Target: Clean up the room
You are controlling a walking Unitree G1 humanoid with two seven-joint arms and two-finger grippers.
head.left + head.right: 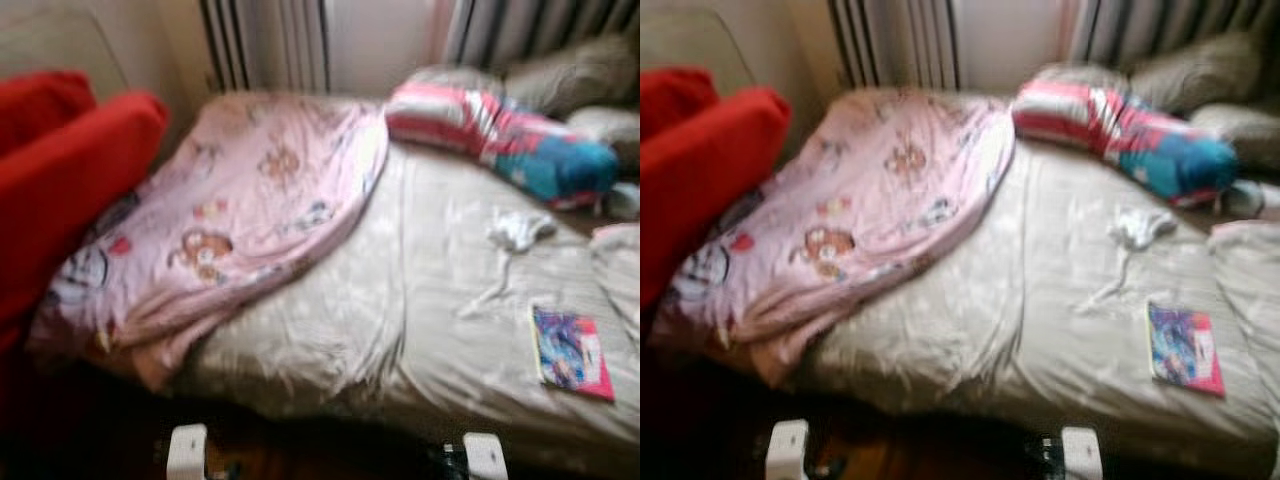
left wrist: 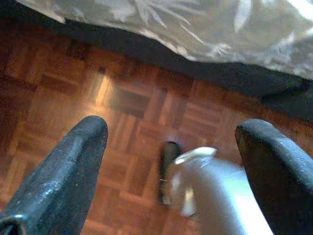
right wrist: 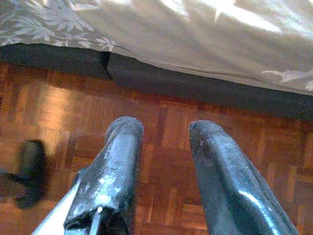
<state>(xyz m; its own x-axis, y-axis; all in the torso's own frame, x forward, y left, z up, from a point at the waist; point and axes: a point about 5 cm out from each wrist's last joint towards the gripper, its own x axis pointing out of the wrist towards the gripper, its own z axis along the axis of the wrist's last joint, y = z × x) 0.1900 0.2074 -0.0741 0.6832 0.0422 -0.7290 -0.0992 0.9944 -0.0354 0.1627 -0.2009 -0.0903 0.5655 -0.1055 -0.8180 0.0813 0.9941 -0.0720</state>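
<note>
The pink blanket (image 1: 230,215) lies bunched up on the left part of the bed (image 1: 400,330), with one edge hanging down over the side. It looks soft, floppy and light, so it would bend and slide when pulled. I think a good place to grab it is the loose edge near the front of the bed. A thin book (image 1: 572,352) lies flat near the right front corner; it looks stiff and light, and best taken by its edge. A small white cloth (image 1: 518,230) sits further back. Both claws hang high over the wood floor (image 2: 58,93), in front of the bed. The left claw (image 2: 171,142) is spread wide and holds nothing. The right claw (image 3: 164,132) is a little open and holds nothing too
</note>
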